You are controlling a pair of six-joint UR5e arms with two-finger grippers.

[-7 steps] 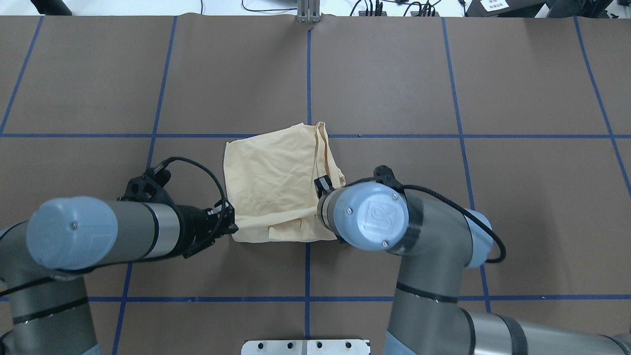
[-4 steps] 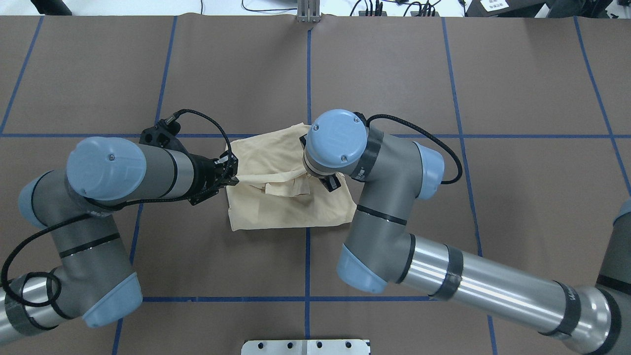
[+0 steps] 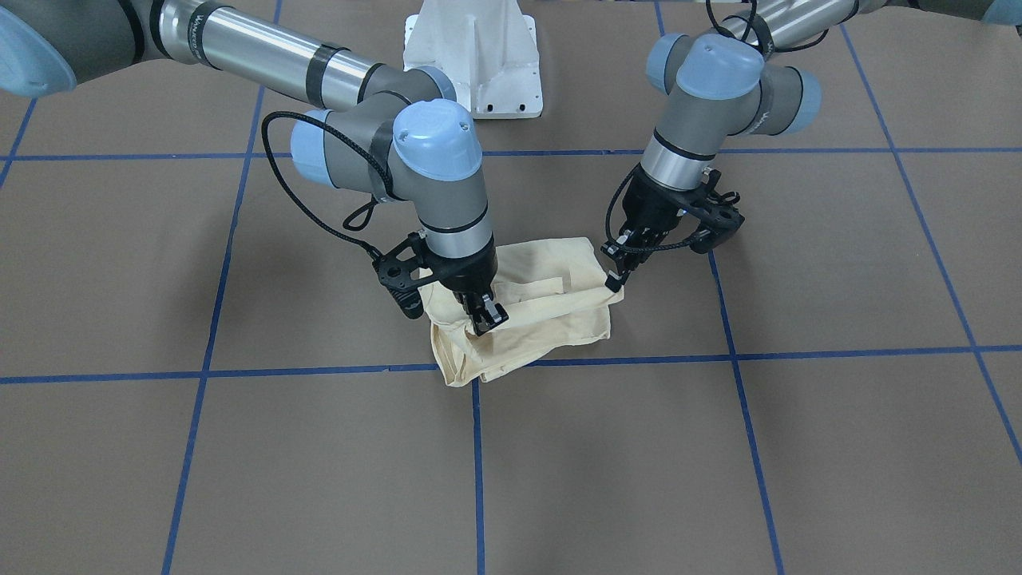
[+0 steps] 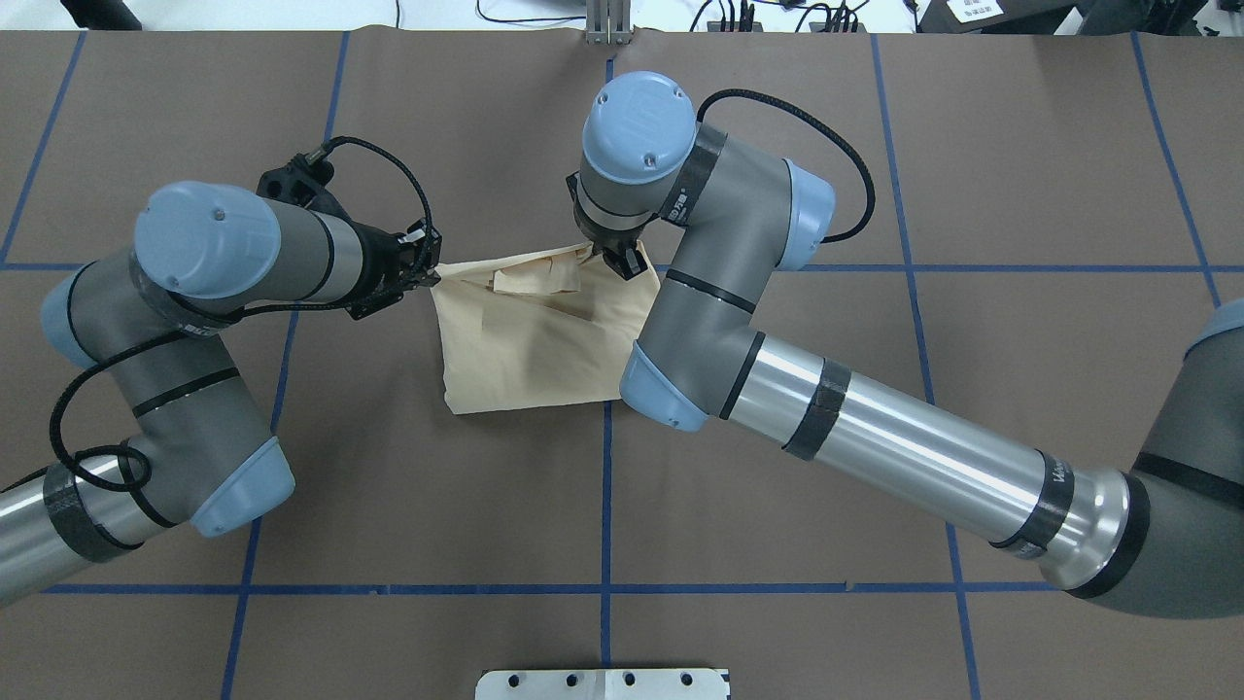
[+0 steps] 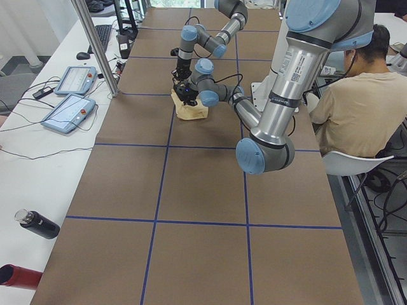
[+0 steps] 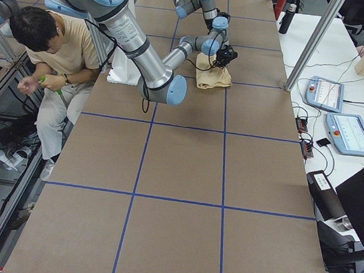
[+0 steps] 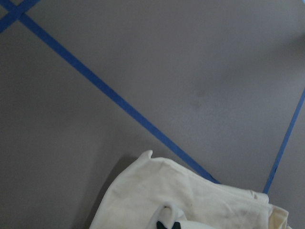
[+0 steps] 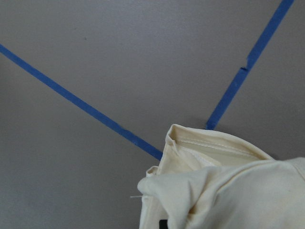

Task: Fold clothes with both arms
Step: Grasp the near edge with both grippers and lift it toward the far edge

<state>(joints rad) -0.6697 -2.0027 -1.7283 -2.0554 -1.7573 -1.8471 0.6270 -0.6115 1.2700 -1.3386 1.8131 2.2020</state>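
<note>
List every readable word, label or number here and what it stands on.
Nothing can be read outright.
Lettering on the right arm: too small to read.
Sticker on the left arm: blurred.
White label beyond the table: unreadable.
T-shirt: no print showing.

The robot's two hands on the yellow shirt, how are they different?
The left hand slants in from the side; the right hand points almost straight down. The left hand grips the shirt at its far left corner, the right hand at its far right. Both pinch cloth.

T-shirt (image 8: 219, 191) cut off by wrist view's edge; right hand (image 8: 163, 224) mostly hidden.
</note>
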